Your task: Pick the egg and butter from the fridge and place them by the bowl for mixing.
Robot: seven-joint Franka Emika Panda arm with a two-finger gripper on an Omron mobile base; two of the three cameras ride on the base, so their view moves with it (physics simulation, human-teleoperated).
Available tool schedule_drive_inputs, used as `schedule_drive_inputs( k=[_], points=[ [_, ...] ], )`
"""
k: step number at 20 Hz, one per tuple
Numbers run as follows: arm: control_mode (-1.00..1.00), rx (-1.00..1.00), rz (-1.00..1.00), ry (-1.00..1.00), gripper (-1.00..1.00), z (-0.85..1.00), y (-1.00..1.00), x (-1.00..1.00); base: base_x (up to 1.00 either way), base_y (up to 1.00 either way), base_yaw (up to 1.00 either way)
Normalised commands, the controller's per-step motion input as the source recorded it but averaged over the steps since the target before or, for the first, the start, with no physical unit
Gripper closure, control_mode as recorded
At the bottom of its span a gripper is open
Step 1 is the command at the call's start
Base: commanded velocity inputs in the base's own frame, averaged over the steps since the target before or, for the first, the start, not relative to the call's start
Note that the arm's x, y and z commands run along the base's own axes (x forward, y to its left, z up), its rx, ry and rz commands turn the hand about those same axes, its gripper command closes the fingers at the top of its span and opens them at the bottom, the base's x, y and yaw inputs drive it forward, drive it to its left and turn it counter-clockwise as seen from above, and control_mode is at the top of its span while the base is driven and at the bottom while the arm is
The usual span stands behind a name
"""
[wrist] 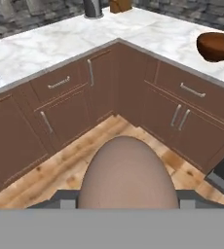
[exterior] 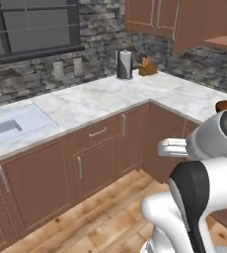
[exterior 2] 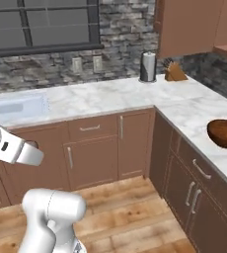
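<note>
The hand held the egg between its fingers, above the wooden floor in front of the corner cabinets. The bowl stood on the marble bench, far right.

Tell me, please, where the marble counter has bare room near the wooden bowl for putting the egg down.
The white marble counter lies bare from the glossy dark-brown wooden bowl back to the corner, and leftward as far as the white sink. It is crowded only at the back wall, by the paper towel roll and the wooden knife block.
</note>
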Motion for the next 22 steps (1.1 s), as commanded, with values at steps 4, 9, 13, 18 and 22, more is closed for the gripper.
schedule_drive_inputs(
  k=[4,9,13,18,22],
  points=[
    [1.0,0.0,0.0,0.0,1.0,0.0,0.0,0.0,1.0,0.0,-0.6],
    [1.0,0.0,0.0,0.0,1.0,0.0,0.0,0.0,0.93,0.0,-0.68],
    [1.0,0.0,0.0,0.0,1.0,0.0,0.0,0.0,0.8,0.0,-0.72],
    [1.0,0.0,0.0,0.0,1.0,0.0,0.0,0.0,0.49,-0.11,-0.79],
    [1.0,0.0,0.0,0.0,1.0,0.0,0.0,0.0,0.36,-0.19,-0.75]
  ],
)
